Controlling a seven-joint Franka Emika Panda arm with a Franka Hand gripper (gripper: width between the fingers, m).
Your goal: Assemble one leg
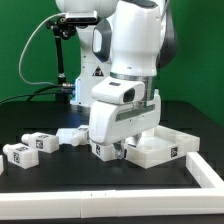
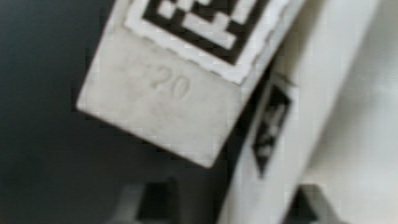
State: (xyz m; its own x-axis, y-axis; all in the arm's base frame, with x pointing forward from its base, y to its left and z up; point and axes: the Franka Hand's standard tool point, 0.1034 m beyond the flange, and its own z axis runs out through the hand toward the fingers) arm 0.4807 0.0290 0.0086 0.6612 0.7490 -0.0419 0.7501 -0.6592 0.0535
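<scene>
Three loose blocks lie on the bench (image 1: 60, 175) at the exterior view's left: far block (image 1: 18, 153), middle block (image 1: 42, 142), near block (image 1: 72, 135). The tool (image 1: 113, 152) is low, just above the bench. The leg (image 1: 103, 150) is right at its tips, beside the flat square piece with raised rim (image 1: 165, 150). In the wrist view the leg fills the frame and sits skewed, with a tagged white edge close alongside. Dark fingertips (image 2: 160, 200) show at the frame edge. The tool is still closing and not yet clenched. Likely risks: the fingers straddle the raised rim, not the leg, so the flat piece could twist or slip when lifted. With so little room, the tool may also catch on the raised rim and jam. A sideways move toward the exterior view's left could knock the near block.
</scene>
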